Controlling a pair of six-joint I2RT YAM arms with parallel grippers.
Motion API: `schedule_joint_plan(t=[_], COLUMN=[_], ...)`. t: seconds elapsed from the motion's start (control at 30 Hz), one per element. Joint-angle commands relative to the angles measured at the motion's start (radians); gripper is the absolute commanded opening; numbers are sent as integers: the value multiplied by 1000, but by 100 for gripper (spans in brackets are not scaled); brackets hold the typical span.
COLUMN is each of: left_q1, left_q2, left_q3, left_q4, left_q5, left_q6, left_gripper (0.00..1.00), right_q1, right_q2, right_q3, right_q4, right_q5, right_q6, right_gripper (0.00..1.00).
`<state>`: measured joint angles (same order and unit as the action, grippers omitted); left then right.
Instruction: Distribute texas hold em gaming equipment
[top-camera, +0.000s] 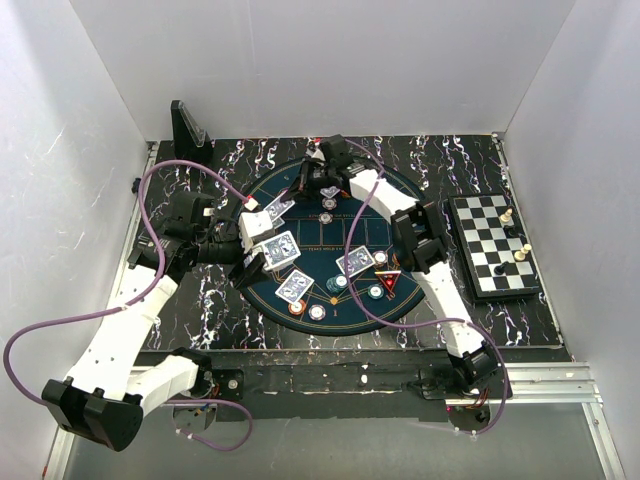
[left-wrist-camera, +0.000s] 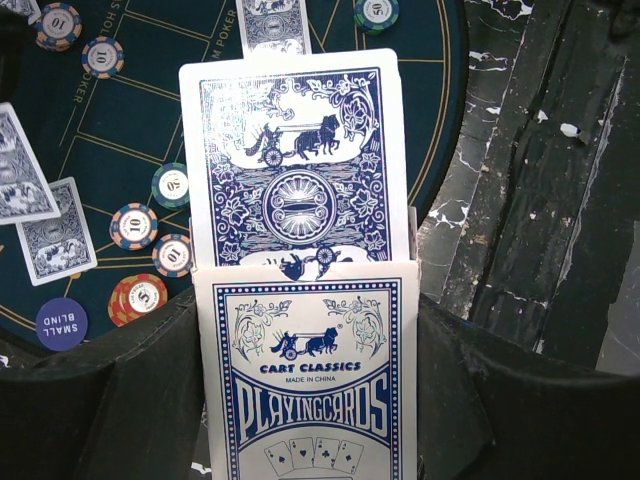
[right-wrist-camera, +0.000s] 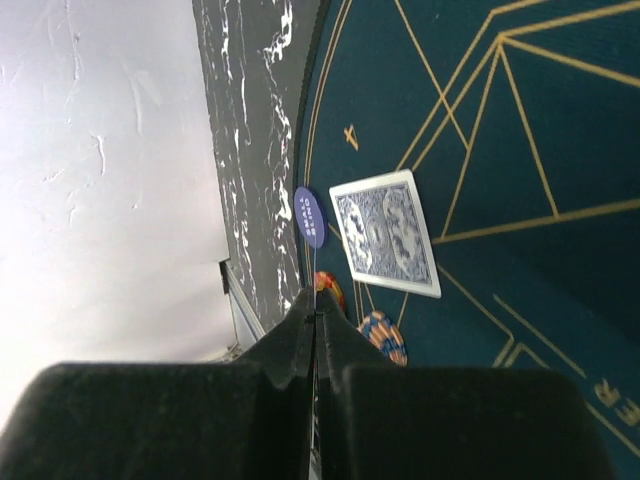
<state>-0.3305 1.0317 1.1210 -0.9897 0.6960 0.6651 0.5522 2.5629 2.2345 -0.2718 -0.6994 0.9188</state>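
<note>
My left gripper is shut on a blue-white playing-card box, and a stack of cards sticks out of the box top. My right gripper is at the far side of the round blue poker mat, shut on a single card seen edge-on. A face-down card, a purple small blind button and two chips lie below it. More cards, chips and the red-black triangular marker lie on the mat.
A chessboard with pieces sits at the right of the table. A black upright stand is at the far left corner. White walls close in three sides. Purple cables loop over both arms.
</note>
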Motion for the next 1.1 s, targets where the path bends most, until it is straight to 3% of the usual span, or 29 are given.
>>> schedule_joint_plan(t=[0.0, 0.1, 0.27, 0.4, 0.87, 0.97, 1.07], left_q1=[-2, -2, -4, -4, -2, -2, -4], left_q2=[-28, -27, -18, -15, -35, -39, -39], left_q3=[36, 36, 39, 45, 40, 45, 46], left_q4=[-4, -9, -7, -9, -23, -24, -23], left_q5=[31, 34, 37, 37, 17, 14, 17], left_q6=[-9, -9, -10, -15, -16, -16, -16], left_gripper=[3, 2, 3, 3, 3, 3, 3], right_q1=[28, 49, 75, 77, 23, 23, 23], right_q2=[51, 68, 79, 69, -254, -366, -527], right_q3=[135, 131, 108, 99, -136, -275, -549], right_q4=[25, 34, 7, -58, -179, -181, -106], right_q5=[29, 55, 92, 129, 219, 218, 209], right_q6=[78, 80, 60, 17, -150, -167, -155], right_gripper=[1, 2, 38, 52, 79, 79, 80])
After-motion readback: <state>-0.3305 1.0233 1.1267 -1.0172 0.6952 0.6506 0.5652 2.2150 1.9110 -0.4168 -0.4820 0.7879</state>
